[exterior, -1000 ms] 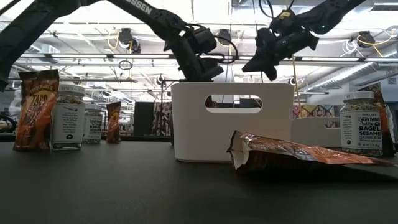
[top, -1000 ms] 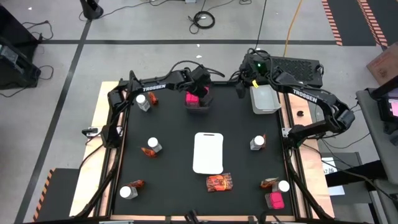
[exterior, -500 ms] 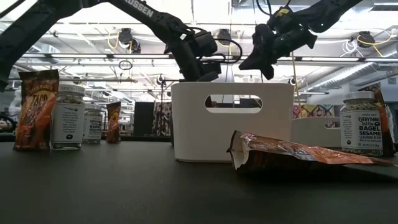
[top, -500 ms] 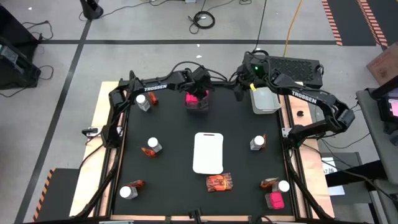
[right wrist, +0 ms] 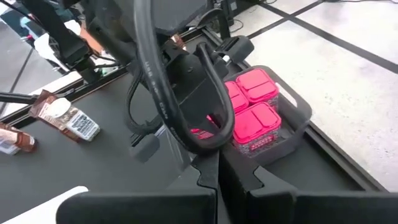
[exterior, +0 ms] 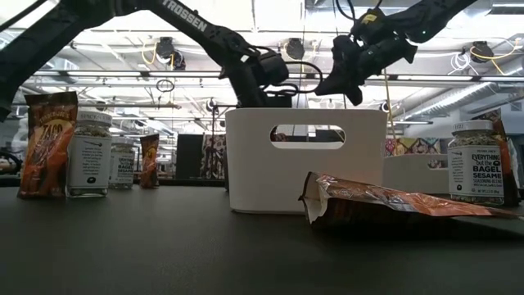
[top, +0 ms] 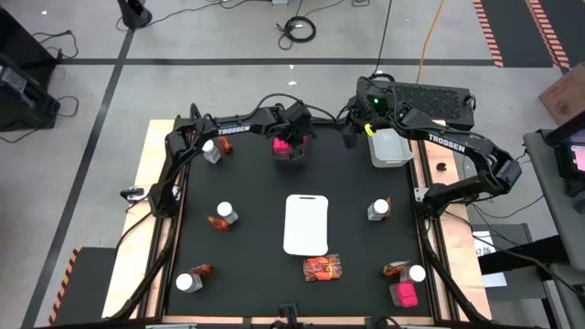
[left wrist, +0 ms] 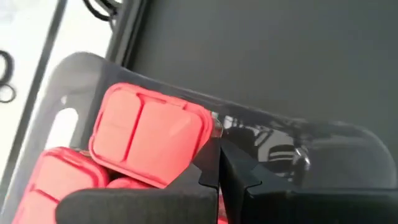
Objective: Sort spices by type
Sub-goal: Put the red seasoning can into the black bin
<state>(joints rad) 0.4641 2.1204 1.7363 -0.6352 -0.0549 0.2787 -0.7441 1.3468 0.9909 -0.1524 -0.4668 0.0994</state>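
Several bright pink cube boxes point(top: 284, 144) lie in a grey bin point(top: 289, 157) near the table's far edge. In the left wrist view the top pink box point(left wrist: 149, 137) rests tilted on the others. My left gripper point(top: 294, 128) point(left wrist: 218, 180) hovers shut just above this bin. My right gripper point(top: 351, 135) point(right wrist: 218, 177) is shut and holds nothing, in the air between that bin and a second, pale grey bin point(top: 389, 146). One more pink box point(top: 403, 293) stands at the near right corner. White-capped jars point(top: 226, 212) point(top: 377, 210) and red-orange packets point(top: 322, 268) are scattered on the mat.
A white bin point(top: 306, 224) sits mid-table and blocks the low view's middle point(exterior: 305, 160). More jars stand at far left point(top: 210, 150), near left point(top: 189, 281) and near right point(top: 416, 272), each with a packet beside it. The two arms are close together at the far edge.
My right gripper has drifted a little toward the table's left, closer to the bin of pink boxes. My left gripper has stayed above that bin, shifting only slightly. No spice has moved.
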